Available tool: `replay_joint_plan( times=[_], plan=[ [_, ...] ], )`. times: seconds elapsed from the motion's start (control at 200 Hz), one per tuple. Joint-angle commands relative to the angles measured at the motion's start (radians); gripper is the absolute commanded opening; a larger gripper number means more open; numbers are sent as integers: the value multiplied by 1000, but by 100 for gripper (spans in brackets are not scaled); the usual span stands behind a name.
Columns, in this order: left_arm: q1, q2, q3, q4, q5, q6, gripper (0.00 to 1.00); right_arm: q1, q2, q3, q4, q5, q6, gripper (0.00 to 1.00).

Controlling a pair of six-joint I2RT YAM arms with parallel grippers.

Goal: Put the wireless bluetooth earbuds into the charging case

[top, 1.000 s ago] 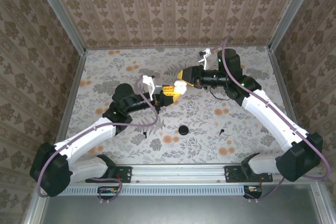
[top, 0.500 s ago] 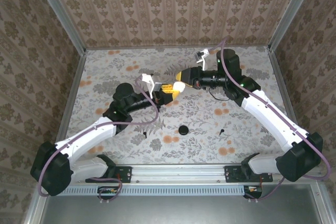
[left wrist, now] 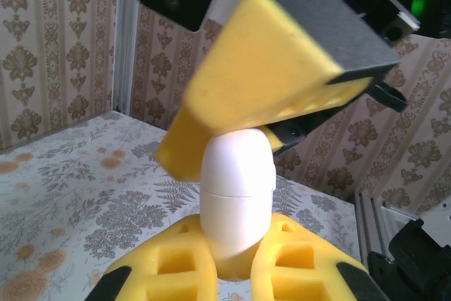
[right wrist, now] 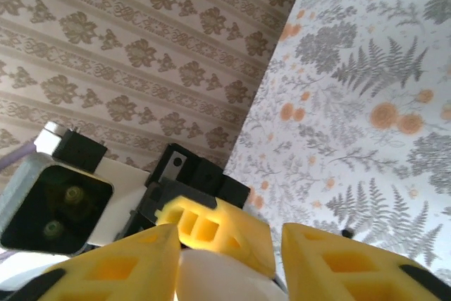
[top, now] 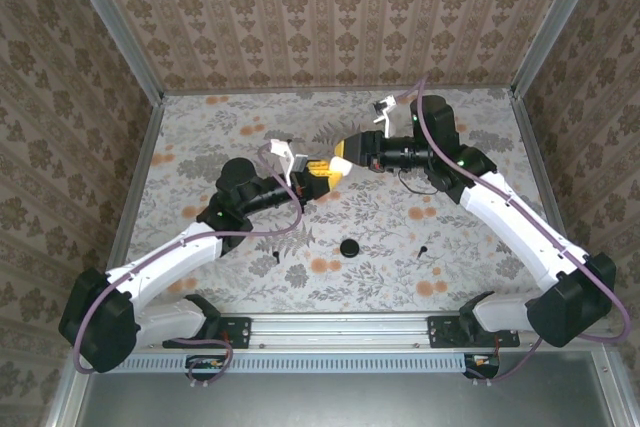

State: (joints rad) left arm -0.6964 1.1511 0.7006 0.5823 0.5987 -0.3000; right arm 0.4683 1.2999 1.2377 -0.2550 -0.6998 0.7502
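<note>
While I hold charging case (left wrist: 238, 202) clamped in left gripper (left wrist: 234, 273), right gripper (right wrist: 229, 252) straddles lid (left wrist: 236, 160), cannot tell if gripping; skewed pull could twist case free onto desk (top: 400, 237).

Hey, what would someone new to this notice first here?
A white case is held up above the middle of the table: the left gripper clamps its lower half, and the right gripper has its yellow fingers flanking the top. Closer to the near edge, a round black piece and a smaller one lie on the floral surface.
</note>
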Motion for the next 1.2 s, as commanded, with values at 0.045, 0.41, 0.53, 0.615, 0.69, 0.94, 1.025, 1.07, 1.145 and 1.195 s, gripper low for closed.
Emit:
replay_joint_plan(
  times=[0.045, 0.41, 0.53, 0.615, 0.69, 0.94, 1.025, 1.07, 1.145, 1.195],
  plan=[
    [46, -31, -6, 26, -88, -56, 0, -17, -86, 12, -143, 143, -69, 48],
    [234, 4, -46, -299, -126, -167, 0, -13, -59, -86, -490, 498, -175, 50],
    [302, 74, -62, -352, -136, -174, 0, 65, -15, -127, -529, 558, -213, 50],
    [327, 137, -51, -391, -128, -176, 0, 136, 27, -132, -551, 585, -258, 50],
    [343, 202, -25, -444, -120, -169, 0, 207, 66, -117, -585, 651, -327, 50],
    [359, 416, 58, -478, -43, -170, 0, 269, 175, -77, -653, 632, -510, 50],
    [358, 484, 99, -467, -18, -190, 0, 275, 182, -84, -646, 608, -533, 51],
    [357, 517, 118, -454, -7, -207, 0, 280, 183, -91, -639, 606, -535, 51],
    [354, 570, 150, -440, -1, -223, 0, 286, 178, -109, -613, 585, -542, 52],
    [353, 605, 175, -443, -2, -231, 0, 288, 172, -121, -592, 575, -547, 52]
  ],
)
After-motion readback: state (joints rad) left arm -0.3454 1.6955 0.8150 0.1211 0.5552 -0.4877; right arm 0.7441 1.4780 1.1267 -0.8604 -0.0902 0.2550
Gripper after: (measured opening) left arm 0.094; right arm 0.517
